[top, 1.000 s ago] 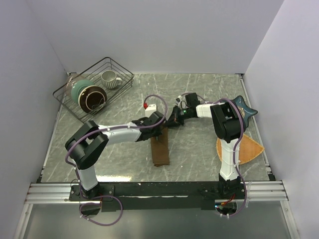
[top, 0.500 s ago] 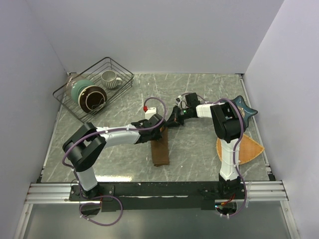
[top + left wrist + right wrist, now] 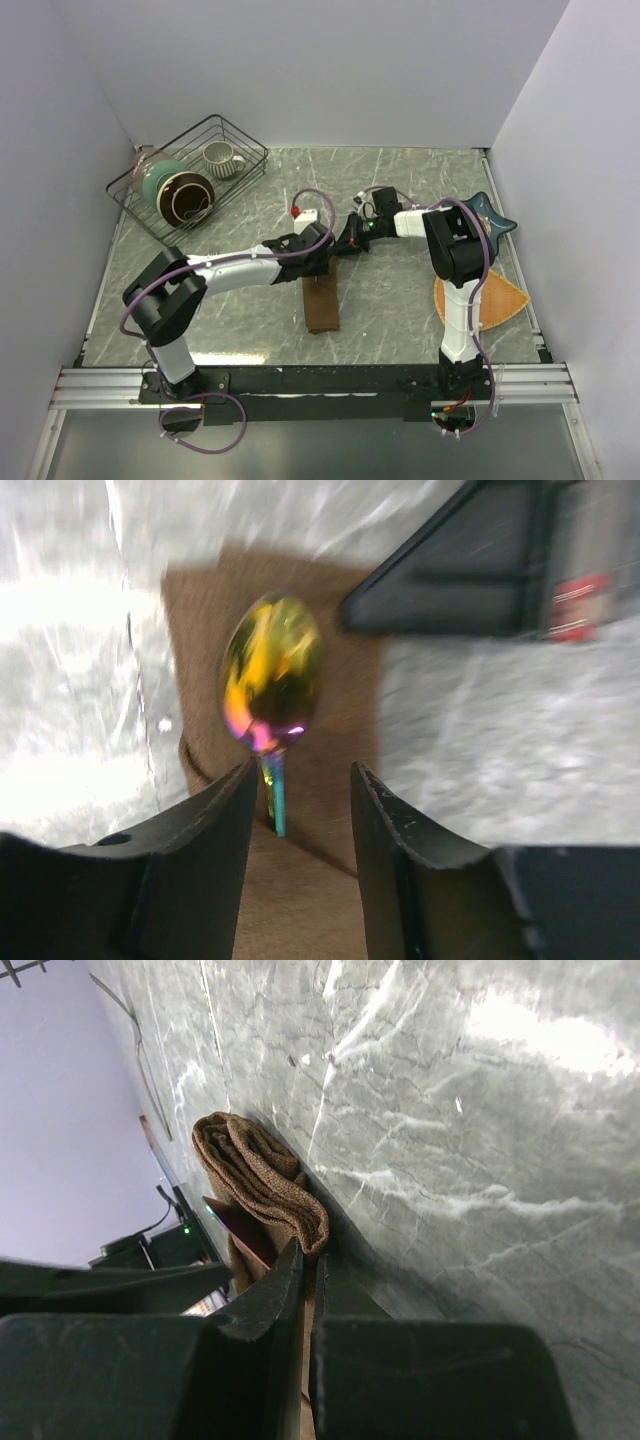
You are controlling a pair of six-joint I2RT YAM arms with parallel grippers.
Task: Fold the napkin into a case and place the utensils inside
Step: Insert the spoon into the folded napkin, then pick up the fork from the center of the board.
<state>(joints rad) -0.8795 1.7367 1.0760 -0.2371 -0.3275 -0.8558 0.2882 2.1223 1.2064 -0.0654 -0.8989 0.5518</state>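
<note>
The dark-brown napkin (image 3: 322, 308) lies folded as a narrow case in front of both arms. In the left wrist view a spoon (image 3: 272, 672) with a gold-orange bowl rests on the cloth (image 3: 335, 730), and its thin handle runs down under the case's upper layer. My left gripper (image 3: 300, 778) is open just behind the spoon's neck, which stands close to the left finger without being pinched. My right gripper (image 3: 305, 1260) is shut on the rolled edge of the napkin (image 3: 262, 1175) at the case's far end, beside the left gripper (image 3: 322, 252).
A black wire basket (image 3: 238, 148) with bowls and a mug sits at the back left. A dark star-shaped dish (image 3: 497, 218) and an orange-tan woven mat (image 3: 500, 300) lie at the right. The right gripper's black body (image 3: 450, 580) is just past the spoon.
My left gripper has opened and let go of the spoon, drawing back slightly. The right gripper keeps its pinch on the napkin's edge.
</note>
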